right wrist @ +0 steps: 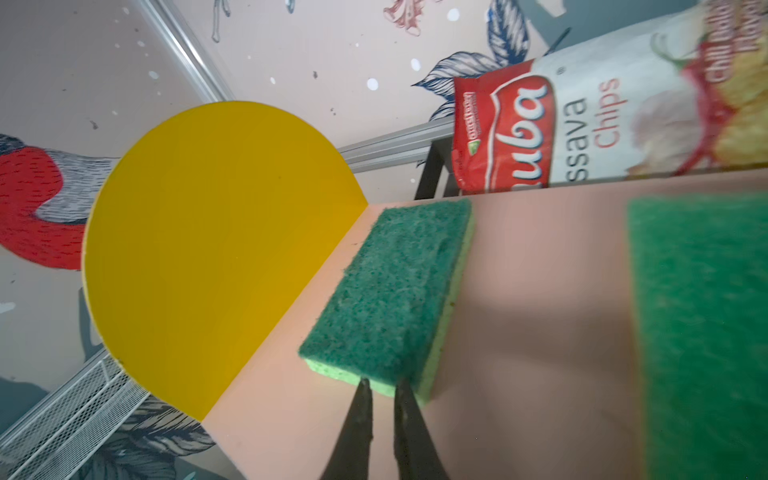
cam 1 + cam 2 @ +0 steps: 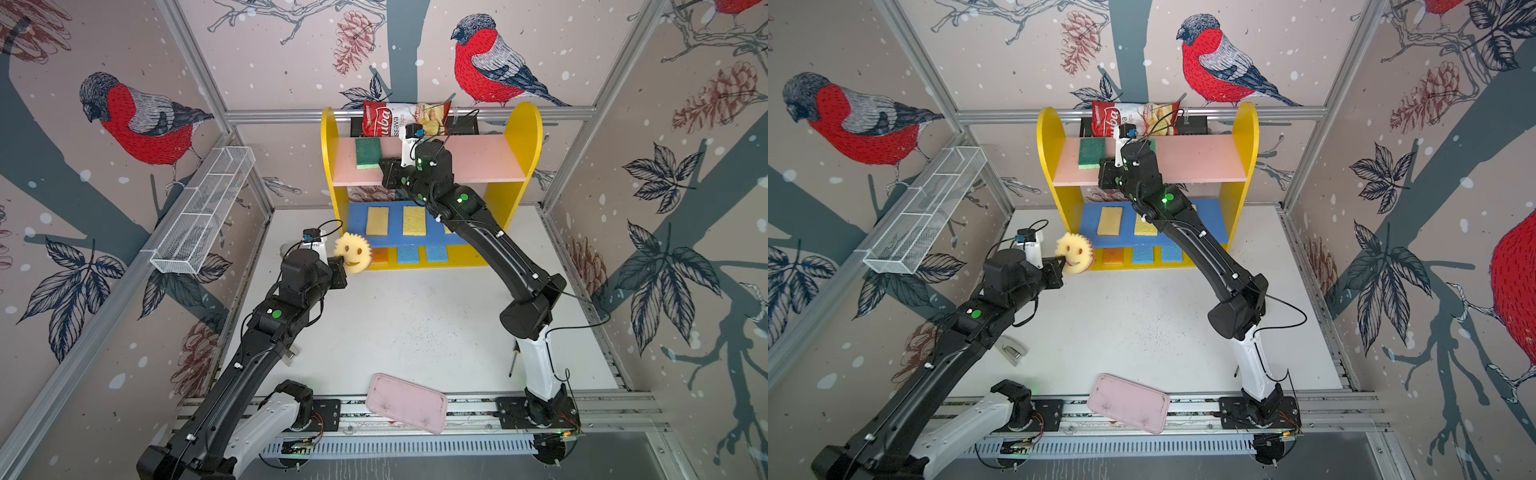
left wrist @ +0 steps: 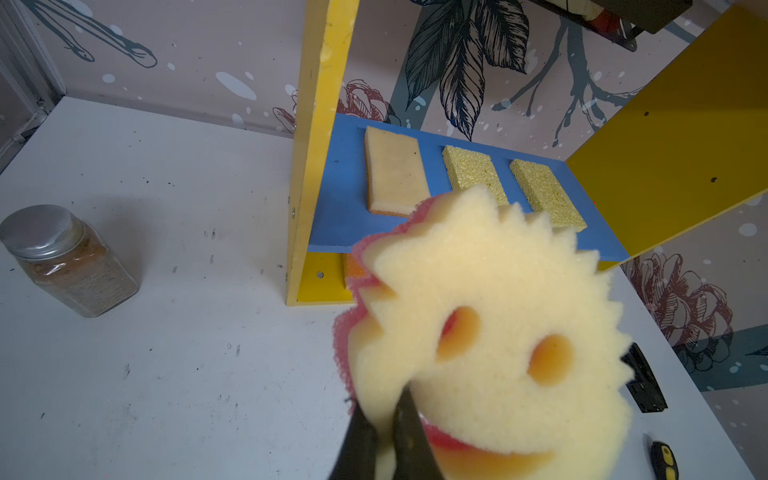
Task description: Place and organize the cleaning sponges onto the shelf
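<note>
My left gripper (image 3: pixel 382 419) is clamped on the lower rim of the smiley-face sponge (image 3: pixel 490 332), which it holds in the air just in front of the shelf (image 2: pixel 524 124), near its blue middle board (image 3: pixel 340 199). My right gripper (image 1: pixel 382 384) is nearly closed, tips touching the near end of a green sponge (image 1: pixel 390 282) that lies flat on the pink upper board (image 1: pixel 540 291). I'd nudge that one gently and squarely, then make room for the smiley.

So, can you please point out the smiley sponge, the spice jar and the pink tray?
smiley sponge (image 2: pixel 353 255): in a top view, on its yellow face, below the eyes.
spice jar (image 3: pixel 83 278): in the left wrist view, on its glass side.
pink tray (image 2: pixel 406 402): in a top view, on its bare middle.
</note>
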Controlling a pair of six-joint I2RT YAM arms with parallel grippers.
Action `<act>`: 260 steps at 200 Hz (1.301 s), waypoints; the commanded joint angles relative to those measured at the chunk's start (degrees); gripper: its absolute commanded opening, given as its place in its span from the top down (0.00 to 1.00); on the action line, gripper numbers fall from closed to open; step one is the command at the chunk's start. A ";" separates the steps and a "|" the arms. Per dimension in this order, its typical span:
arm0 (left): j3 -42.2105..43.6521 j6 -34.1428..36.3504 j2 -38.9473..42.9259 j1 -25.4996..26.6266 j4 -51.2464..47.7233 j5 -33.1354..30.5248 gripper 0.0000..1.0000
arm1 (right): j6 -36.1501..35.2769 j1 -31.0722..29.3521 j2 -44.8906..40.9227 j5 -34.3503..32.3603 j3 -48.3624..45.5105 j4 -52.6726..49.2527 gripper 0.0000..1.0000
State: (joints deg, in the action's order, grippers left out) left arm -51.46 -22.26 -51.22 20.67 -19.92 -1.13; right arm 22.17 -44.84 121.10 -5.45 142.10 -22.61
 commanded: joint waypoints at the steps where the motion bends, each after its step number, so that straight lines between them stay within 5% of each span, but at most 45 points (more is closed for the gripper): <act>1: -0.81 0.38 -0.19 -0.01 0.54 0.60 0.91 | -2.79 -0.78 -1.28 -8.11 -0.07 -2.12 0.87; 106: -1.10 -0.98 1.15 -0.01 -2.29 -0.46 0.92 | -14.00 -4.82 4.36 -20.88 3.07 -1.32 0.89; 200: -1.10 -1.60 -0.01 0.00 -1.70 -0.19 0.92 | -14.40 -5.52 4.29 -12.36 2.06 0.11 0.89; 260: -1.10 -1.76 -0.21 0.00 -1.48 0.21 0.92 | -9.62 -2.40 -5.89 -7.57 -8.84 2.52 0.91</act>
State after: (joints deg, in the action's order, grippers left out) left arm -52.14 -24.03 -51.59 20.67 -22.11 -1.45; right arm 9.39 -48.31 119.66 -15.79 137.29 -20.23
